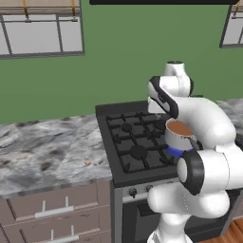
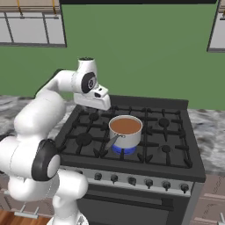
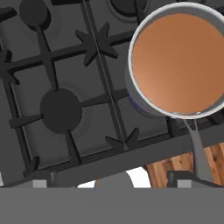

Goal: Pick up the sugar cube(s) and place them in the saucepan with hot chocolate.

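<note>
The pick-up is not begun: the gripper (image 3: pixel 109 183), fingers apart and empty, hangs over the stove (image 1: pixel 124 142) near the saucepan (image 2: pixel 125 130), so it must next reach the sugar cube (image 1: pixel 87 162) on the counter (image 1: pixel 42 152) left of the stove.

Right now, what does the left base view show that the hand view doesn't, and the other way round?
Left base view alone: the sugar cube, a speck on the marble counter left of the stove, plus drawers and the green wall. Hand view alone: the pan's handle in full. Both: the saucepan of brown liquid and the stove grates.
</note>
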